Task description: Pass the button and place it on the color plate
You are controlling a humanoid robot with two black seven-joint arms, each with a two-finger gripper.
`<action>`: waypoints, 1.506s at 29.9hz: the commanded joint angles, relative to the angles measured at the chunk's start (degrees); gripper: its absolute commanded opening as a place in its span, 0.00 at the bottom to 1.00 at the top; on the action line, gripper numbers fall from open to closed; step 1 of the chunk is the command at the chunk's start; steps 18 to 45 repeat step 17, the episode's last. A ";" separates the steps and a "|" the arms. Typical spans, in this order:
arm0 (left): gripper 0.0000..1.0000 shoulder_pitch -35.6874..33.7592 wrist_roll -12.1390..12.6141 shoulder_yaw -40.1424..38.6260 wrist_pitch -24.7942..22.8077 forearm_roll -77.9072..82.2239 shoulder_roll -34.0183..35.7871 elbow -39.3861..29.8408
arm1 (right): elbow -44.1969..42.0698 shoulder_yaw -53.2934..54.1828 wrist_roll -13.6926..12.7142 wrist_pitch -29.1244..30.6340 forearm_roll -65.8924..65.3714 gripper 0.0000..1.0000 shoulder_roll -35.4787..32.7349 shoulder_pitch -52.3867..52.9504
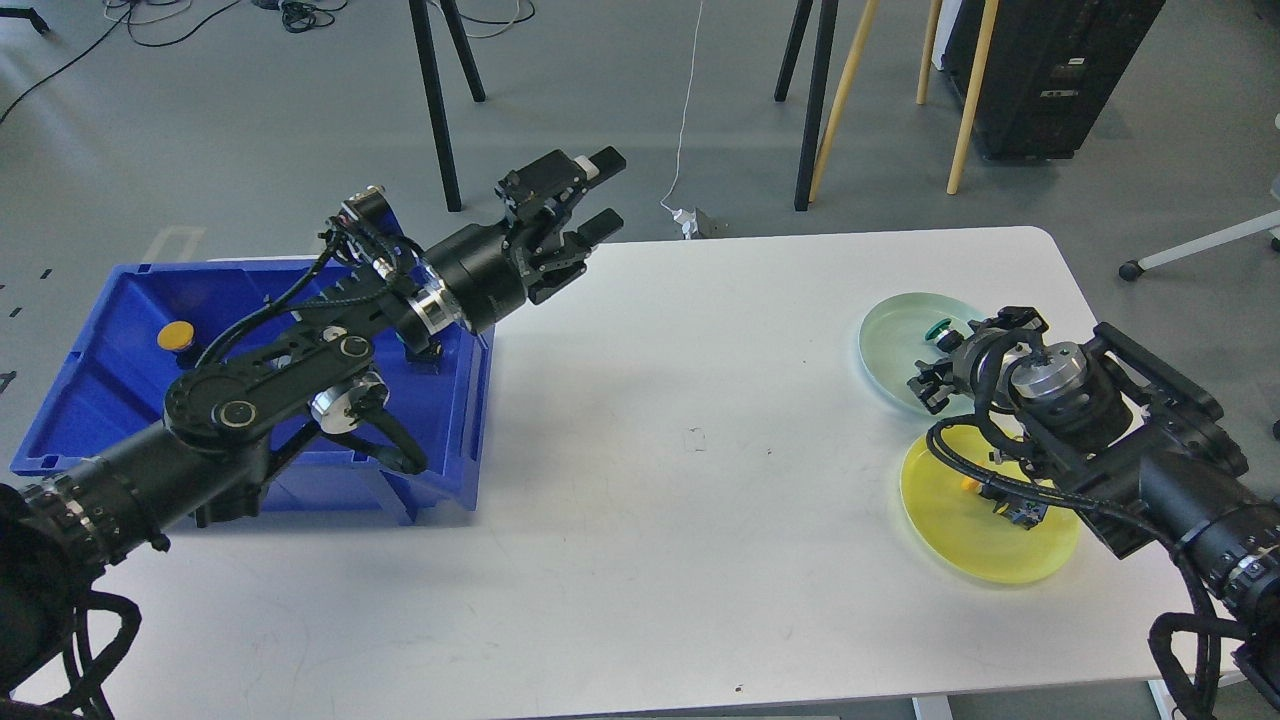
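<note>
A green button [938, 327] is low over or on the pale green plate [888, 340] at the table's right. My right gripper [955, 352] is right at it, seen end-on and dark; I cannot tell whether its fingers still grip the button. My left gripper [603, 192] is open and empty, raised above the table's back edge near the blue bin [100, 400]. A yellow plate [960, 540] lies in front of the green one and holds a yellow button [968, 485], mostly hidden by my right arm.
The blue bin stands on the table's left and holds another yellow button [175, 335]; my left arm crosses over it. Chair and stand legs are on the floor behind the table. The white table [680, 480] spreads between the bin and the plates.
</note>
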 commanded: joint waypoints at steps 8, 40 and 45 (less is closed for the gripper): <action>0.94 -0.57 0.01 -1.13 -12.15 -7.73 11.02 0.19 | 18.25 0.94 -0.19 41.24 -11.74 1.00 -13.08 2.64; 0.96 -0.48 0.01 -8.78 -12.15 -7.99 12.09 0.01 | 17.82 1.82 0.07 51.98 -12.35 1.00 -11.69 2.73; 0.96 -0.48 0.01 -8.78 -12.15 -7.99 12.09 0.01 | 17.82 1.82 0.07 51.98 -12.35 1.00 -11.69 2.73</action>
